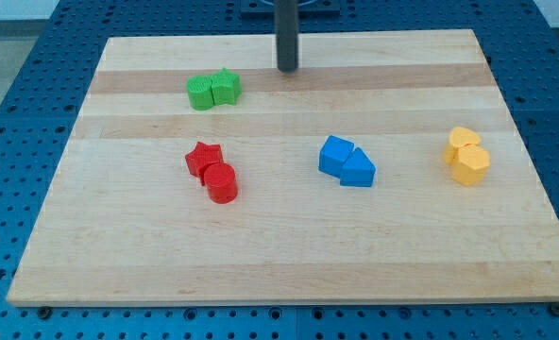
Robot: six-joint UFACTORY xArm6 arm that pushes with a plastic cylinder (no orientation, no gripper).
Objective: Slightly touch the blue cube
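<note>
The blue cube (335,155) lies right of the board's middle, touching a blue triangular block (359,170) at its lower right. My tip (288,69) is near the view's top centre, well above and left of the blue cube, apart from every block. The rod rises from it out of the view's top.
A green cylinder (200,93) and green star (226,86) sit together left of my tip. A red star (204,158) and red cylinder (221,182) sit left of centre. Two yellow blocks (466,156) lie at the right. The wooden board (289,255) rests on a blue pegboard.
</note>
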